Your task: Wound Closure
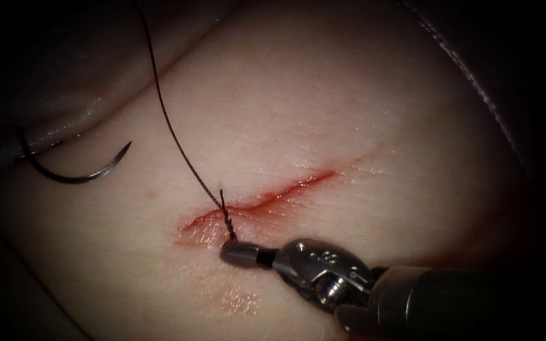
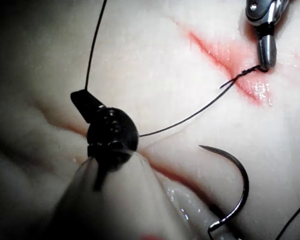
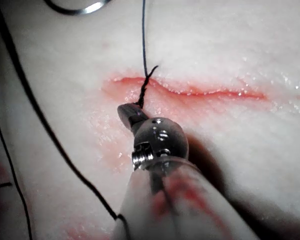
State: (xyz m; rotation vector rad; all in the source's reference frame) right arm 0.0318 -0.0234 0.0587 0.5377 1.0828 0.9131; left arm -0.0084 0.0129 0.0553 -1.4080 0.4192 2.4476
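Tissue (image 1: 361,126): pale, with a red-lined cut (image 1: 266,201) running slantwise across it.
Right claw (image 1: 230,250): clenched on the thread's twisted part at the cut's left end, tip touching the tissue.
Left claw (image 2: 82,100): clenched on the thread well away from the cut.
Needle (image 1: 77,173): lies free on the tissue, left of the cut, held by neither claw.
Thread (image 1: 172,132): runs from the knot up and away.
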